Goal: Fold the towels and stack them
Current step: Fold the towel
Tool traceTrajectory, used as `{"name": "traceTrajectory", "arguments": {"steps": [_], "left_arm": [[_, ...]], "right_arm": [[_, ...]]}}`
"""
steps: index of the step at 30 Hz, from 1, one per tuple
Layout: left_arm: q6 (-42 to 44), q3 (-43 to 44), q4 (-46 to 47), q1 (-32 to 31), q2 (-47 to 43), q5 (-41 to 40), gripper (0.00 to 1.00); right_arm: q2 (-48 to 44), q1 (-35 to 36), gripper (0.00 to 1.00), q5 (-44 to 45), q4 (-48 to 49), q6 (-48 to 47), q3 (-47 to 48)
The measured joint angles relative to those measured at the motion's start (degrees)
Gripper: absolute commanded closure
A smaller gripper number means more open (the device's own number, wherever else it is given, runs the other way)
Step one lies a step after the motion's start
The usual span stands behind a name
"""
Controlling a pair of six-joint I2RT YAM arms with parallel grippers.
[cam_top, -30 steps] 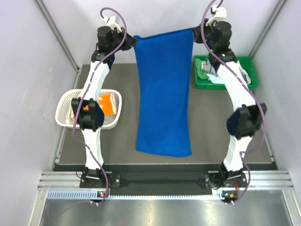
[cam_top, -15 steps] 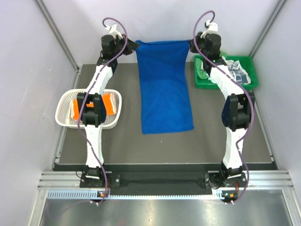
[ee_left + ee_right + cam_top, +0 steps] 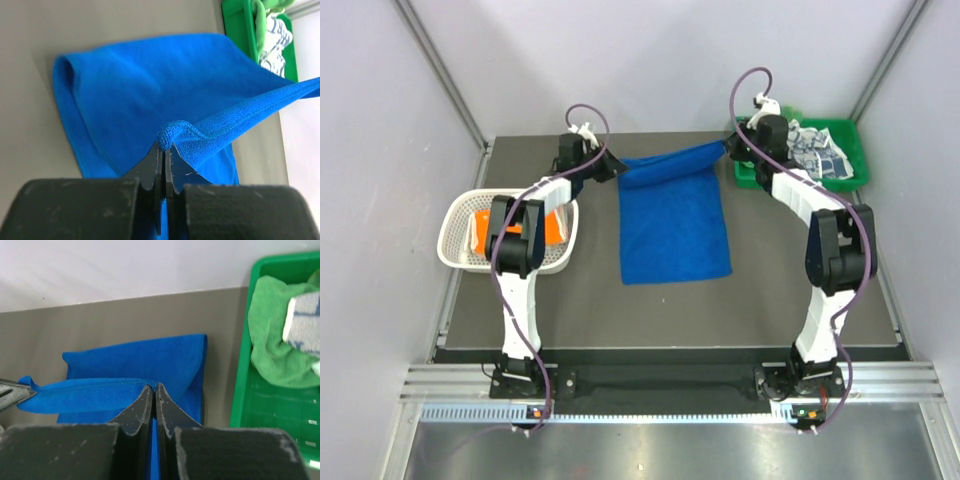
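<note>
Pale walls [image 3: 380,150] enclose a grey table [image 3: 570,300]. A royal blue towel [image 3: 675,225] lies mid-table, its far corners lifted and pinched by the left gripper [image 3: 613,168] and right gripper [image 3: 730,148]. The green tray [image 3: 845,180] holds a patterned towel [image 3: 817,150] and a green towel [image 3: 272,340]. The white basket [image 3: 450,250] holds an orange towel [image 3: 553,222].

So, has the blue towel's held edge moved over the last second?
Yes. In the top view the held edge of the blue towel has come toward the arm bases, from beyond the far rim of the green tray to level with the tray.
</note>
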Motion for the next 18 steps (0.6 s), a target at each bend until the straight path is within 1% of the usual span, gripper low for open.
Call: {"name": "traceTrajectory", "arguments": {"steps": [5,11,14,18], "left_arm": [[-0.13,-5.44,1.38,-0.63,-4.92,-0.42,1.0],[0.44,-7.93,1.53,-0.66,-11.69,-1.46,1.0],[1.25,-10.51,1.62,-1.03,-15.37,-1.88,1.0],[2.29,-12.63,1.42,-1.81,-16.96,-2.56,1.0]], "right_arm": [[-5.2,-0.22,1.0,-0.46,0.52,0.33,-6.54],[-10.71,-0.35,1.0,-1.29,1.53,0.7,-12.52],[-13.27,-0.42,1.0,-1.66,2.19,1.51,-16.65],[-15.21,-0.44,1.0,-2.16,2.71,2.16,-21.07]]}}
